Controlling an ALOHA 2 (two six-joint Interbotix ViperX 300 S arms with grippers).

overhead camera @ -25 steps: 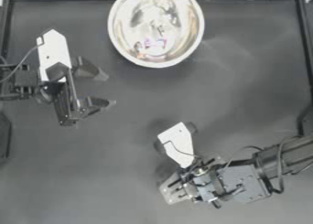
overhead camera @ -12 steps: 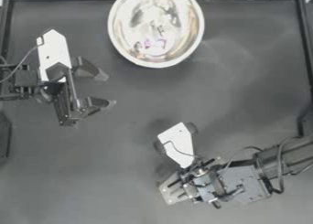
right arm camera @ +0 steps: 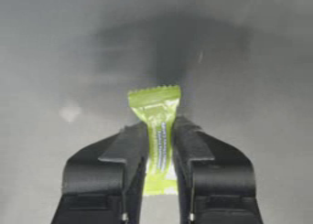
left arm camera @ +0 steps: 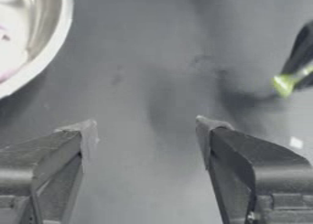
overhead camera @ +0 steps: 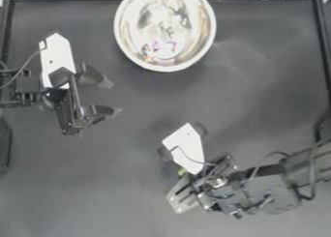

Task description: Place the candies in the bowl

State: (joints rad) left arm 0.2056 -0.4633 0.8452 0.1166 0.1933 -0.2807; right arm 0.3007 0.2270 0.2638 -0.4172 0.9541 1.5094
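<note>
My right gripper (right arm camera: 160, 147) well below bowl (overhead camera: 164, 29): jaws clenched mid-body on green candy (right arm camera: 157, 127). Light, crinkly, likely slippery; keep hold central. Left gripper (overhead camera: 100, 96) idle left of bowl, jaws released.

The yellow-green candy (right arm camera: 158, 141) bears a line of print, too small to read.

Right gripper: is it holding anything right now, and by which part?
Yes. The right gripper is shut on the yellow-green candy, pinched along its middle body, one twisted end sticking out past the fingertips. The left gripper is open and empty.
</note>
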